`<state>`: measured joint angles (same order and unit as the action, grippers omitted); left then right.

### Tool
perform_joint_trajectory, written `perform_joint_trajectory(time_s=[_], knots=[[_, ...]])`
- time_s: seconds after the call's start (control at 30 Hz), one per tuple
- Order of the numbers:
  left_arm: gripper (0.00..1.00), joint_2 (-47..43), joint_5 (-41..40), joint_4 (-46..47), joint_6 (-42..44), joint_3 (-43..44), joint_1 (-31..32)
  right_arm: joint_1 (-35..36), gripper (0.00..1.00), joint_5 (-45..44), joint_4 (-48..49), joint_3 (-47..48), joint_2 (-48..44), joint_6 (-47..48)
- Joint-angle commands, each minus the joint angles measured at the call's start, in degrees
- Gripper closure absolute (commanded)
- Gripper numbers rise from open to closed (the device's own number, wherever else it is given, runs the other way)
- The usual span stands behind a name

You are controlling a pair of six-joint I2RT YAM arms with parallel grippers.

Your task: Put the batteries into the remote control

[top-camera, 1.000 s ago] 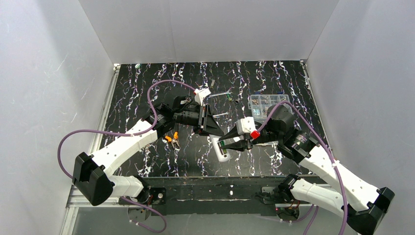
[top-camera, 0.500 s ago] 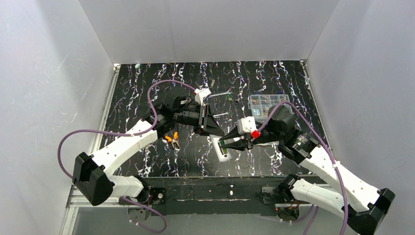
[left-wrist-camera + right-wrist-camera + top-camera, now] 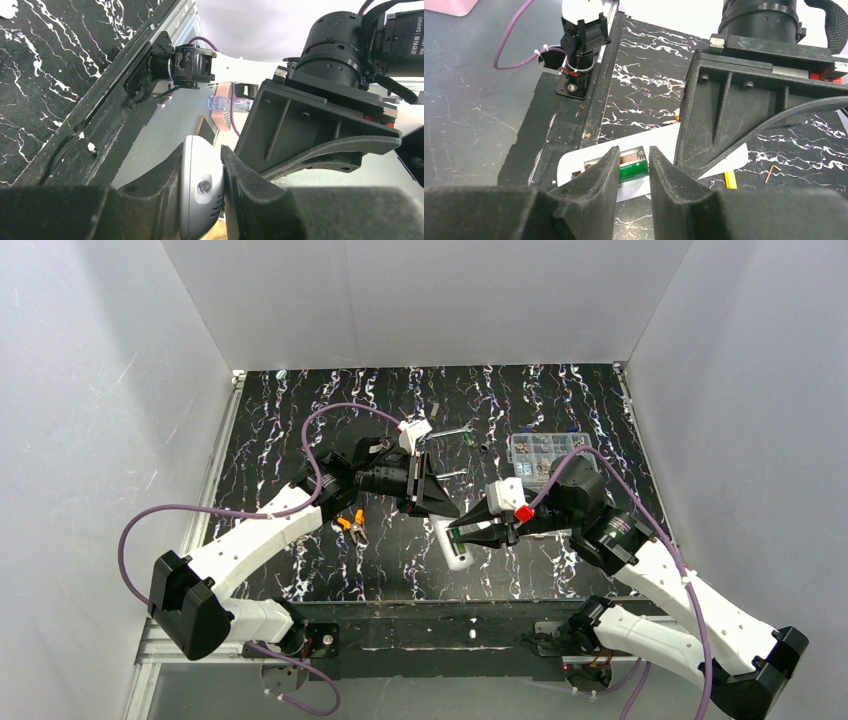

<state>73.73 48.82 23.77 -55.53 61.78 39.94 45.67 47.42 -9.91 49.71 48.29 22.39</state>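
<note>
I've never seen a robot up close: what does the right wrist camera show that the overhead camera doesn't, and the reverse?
Only the right wrist camera: the open battery slot, close up. Only the overhead camera: the whole left arm, the whole right arm and a clear parts box. Both: the white remote, gripped by the left gripper, and the green battery in the right gripper.
</note>
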Motion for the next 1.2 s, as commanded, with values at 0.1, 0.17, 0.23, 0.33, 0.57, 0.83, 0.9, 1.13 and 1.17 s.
perform_joint_trajectory(time_s=[0.1, 0.17, 0.23, 0.33, 0.57, 0.83, 0.9, 1.13, 1.17], knots=[[1.00, -2.9, 2.1, 2.2, 0.5, 2.1, 0.1, -0.1, 0.65, 3.5, -2.6, -1.2, -0.8, -0.7], [1.00, -2.9, 2.0, 1.7, 0.8, 2.3, 0.1, -0.1, 0.65, 3.7, -3.0, -1.3, -0.8, -0.9], [1.00, -3.0, 2.1, 1.4, 0.9, 2.5, 0.0, -0.1, 0.65, 3.8, -3.1, -1.5, -1.0, -1.3], [1.00, -3.0, 2.0, 1.4, 0.9, 2.8, -0.1, -0.1, 0.66, 4.0, -3.2, -2.1, -1.4, -1.8], [1.00, -3.4, 1.5, 2.2, 0.3, 2.7, -0.4, -0.1, 0.66, 4.1, -4.2, -2.7, -1.8, -1.8], [1.00, -4.8, 1.3, 3.7, -1.5, 2.8, -1.3, -0.1, 0.66, 3.9, -4.9, -3.6, -2.3, -1.3], [1.00, -5.1, 1.6, 6.5, -3.7, 2.6, -1.8, -0.1, 0.66, 4.0, -5.2, -3.9, -2.6, -0.9], [1.00, -4.6, 2.8, 18.4, -13.2, 2.4, -3.8, -0.1, 0.63, 2.9, -6.0, -5.4, -3.9, 0.6], [1.00, -4.4, 2.9, 20.0, -14.6, 2.4, -4.2, -0.1, 0.63, 2.7, -6.1, -5.6, -4.1, 0.8]])
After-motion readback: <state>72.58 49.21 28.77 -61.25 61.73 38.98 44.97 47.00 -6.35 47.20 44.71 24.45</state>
